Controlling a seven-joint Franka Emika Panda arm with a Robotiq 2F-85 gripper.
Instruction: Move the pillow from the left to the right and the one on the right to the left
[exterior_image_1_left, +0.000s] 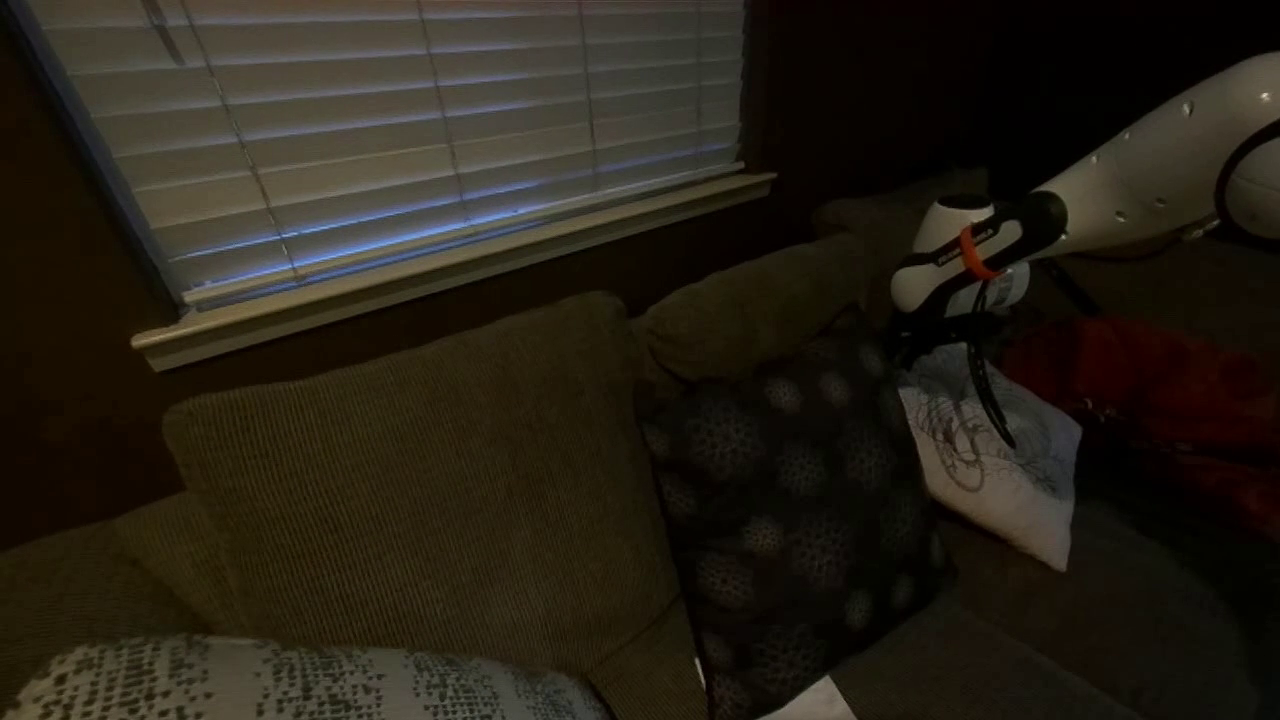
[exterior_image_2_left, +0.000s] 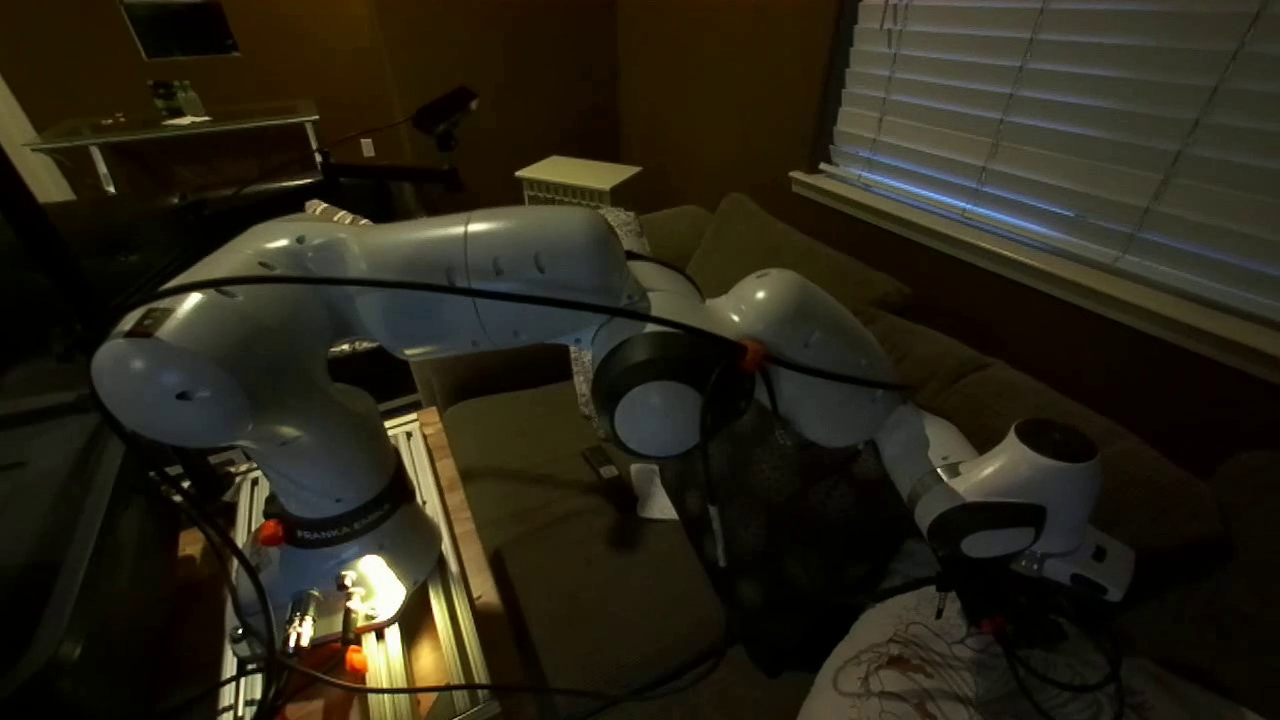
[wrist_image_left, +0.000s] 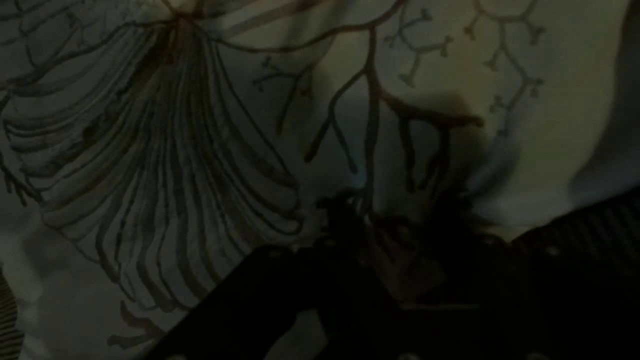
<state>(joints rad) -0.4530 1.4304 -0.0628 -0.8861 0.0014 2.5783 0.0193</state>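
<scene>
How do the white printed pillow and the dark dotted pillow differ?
Look: the white pillow has dark line drawings; the dark pillow has pale round motifs.
Handling: the end effector is at the white pillow, grip unclear, not at the dark pillow.
Place: the white pillow is nearer the red fabric than the dark pillow.
Both are patterned and on the sofa.

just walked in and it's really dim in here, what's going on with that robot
A white robot arm has its black two-finger gripper at a square cream-white pillow with a grey-brown floral print, on a brown corduroy sofa. It is too dark to tell whether the fabric is gripped. Beside that pillow, a square charcoal-black pillow with pale round dots is propped on the same sofa. The job is to swap these two.
</scene>
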